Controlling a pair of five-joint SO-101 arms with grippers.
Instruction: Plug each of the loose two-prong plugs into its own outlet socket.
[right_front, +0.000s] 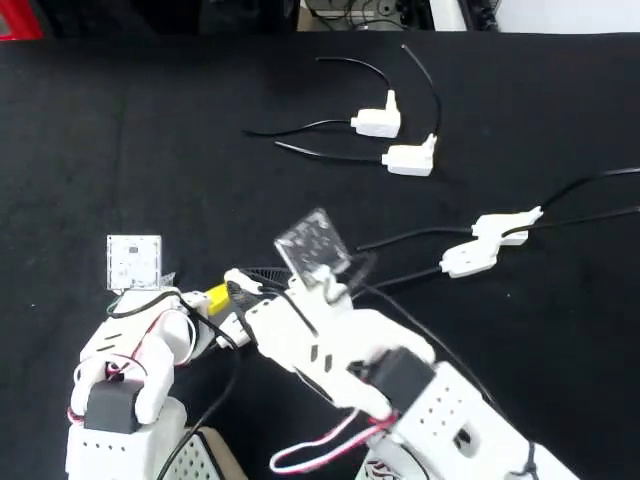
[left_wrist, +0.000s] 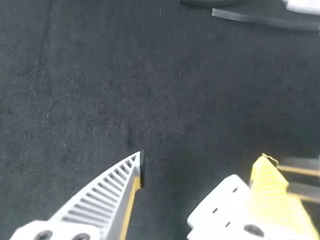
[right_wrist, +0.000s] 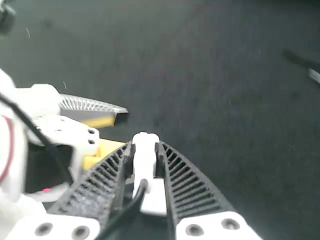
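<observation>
Clamping a white plug (right_wrist: 146, 165) tight between its black ribbed fingers, the right gripper (right_wrist: 145, 145) sits low over the black table (right_front: 150, 130) near the arms' bases, with the plug's black cable (right_wrist: 131, 204) running back between the fingers. Just beside it, the left gripper (left_wrist: 200, 160) hangs over the table with its jaws spread wide, holding nothing. Farther out lie the far connectors (right_front: 377, 121), two white bodies on black leads close together, and the right-side connectors (right_front: 470, 258), two more, well apart from both grippers.
</observation>
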